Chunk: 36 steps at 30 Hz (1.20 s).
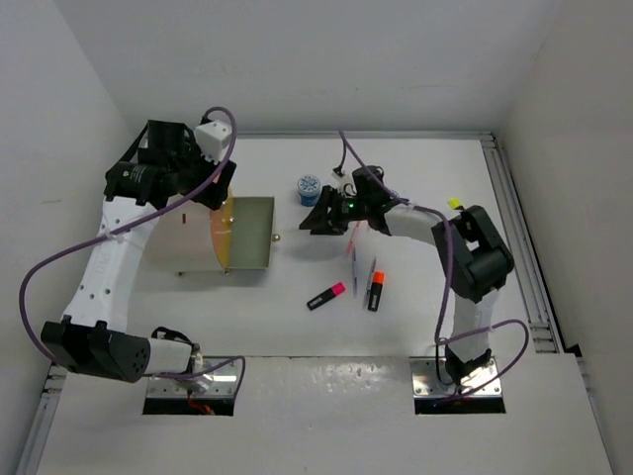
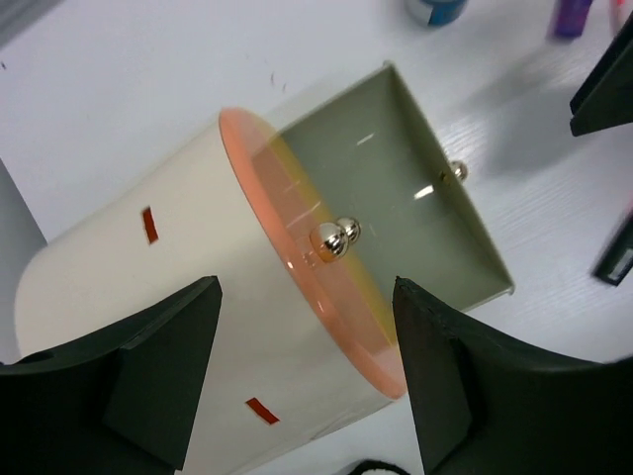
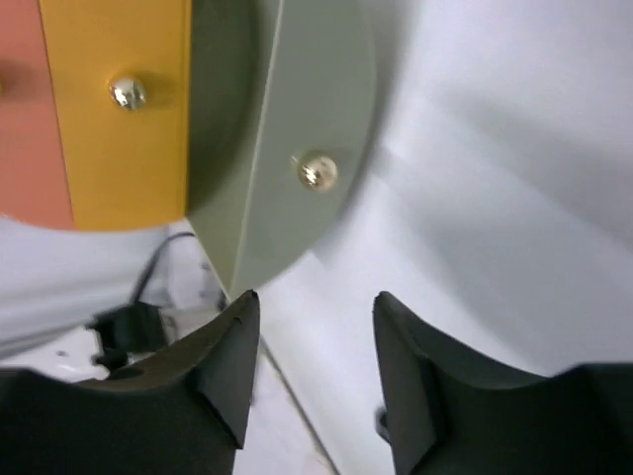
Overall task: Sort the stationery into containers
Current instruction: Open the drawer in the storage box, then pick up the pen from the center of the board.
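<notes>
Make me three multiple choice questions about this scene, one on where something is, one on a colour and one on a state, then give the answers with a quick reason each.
1. Where is the blue-and-white roll?
A) inside the drawer
B) on the table, just beyond the right claw
C) on top of the cabinet

2. What colour is the tip of the highlighter lying right of the pink-tipped one?
A) green
B) blue
C) orange

3. How does the grey-green drawer stand?
A) pulled out of the cabinet
B) shut flush
C) upside down on the table

Answers:
1 B, it sits on bare tabletop outside the drawer.
2 C, its end shows orange in the top view.
3 A, its walls stick out well clear of the cabinet body.
</notes>
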Each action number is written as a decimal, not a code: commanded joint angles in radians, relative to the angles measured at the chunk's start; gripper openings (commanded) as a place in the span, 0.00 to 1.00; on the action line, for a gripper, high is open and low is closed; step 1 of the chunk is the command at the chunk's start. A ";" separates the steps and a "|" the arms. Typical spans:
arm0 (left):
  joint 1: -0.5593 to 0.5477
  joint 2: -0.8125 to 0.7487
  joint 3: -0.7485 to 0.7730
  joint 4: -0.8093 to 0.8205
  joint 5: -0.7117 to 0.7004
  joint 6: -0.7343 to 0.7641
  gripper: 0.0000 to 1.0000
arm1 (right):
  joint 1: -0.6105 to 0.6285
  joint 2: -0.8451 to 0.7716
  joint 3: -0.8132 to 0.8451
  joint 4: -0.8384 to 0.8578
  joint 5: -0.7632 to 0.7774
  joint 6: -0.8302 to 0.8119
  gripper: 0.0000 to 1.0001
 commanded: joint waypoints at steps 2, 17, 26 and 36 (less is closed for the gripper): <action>0.005 -0.048 0.082 0.017 0.098 -0.014 0.77 | -0.043 -0.178 0.045 -0.427 0.040 -0.519 0.43; 0.042 -0.147 -0.019 0.081 0.301 -0.082 0.80 | 0.186 -0.335 -0.092 -0.846 0.227 -1.571 0.55; 0.077 -0.150 -0.022 0.069 0.333 -0.082 0.80 | 0.310 -0.280 -0.189 -0.653 0.345 -1.635 0.57; 0.097 -0.156 -0.048 0.077 0.328 -0.086 0.80 | 0.333 -0.205 -0.152 -0.574 0.379 -1.658 0.57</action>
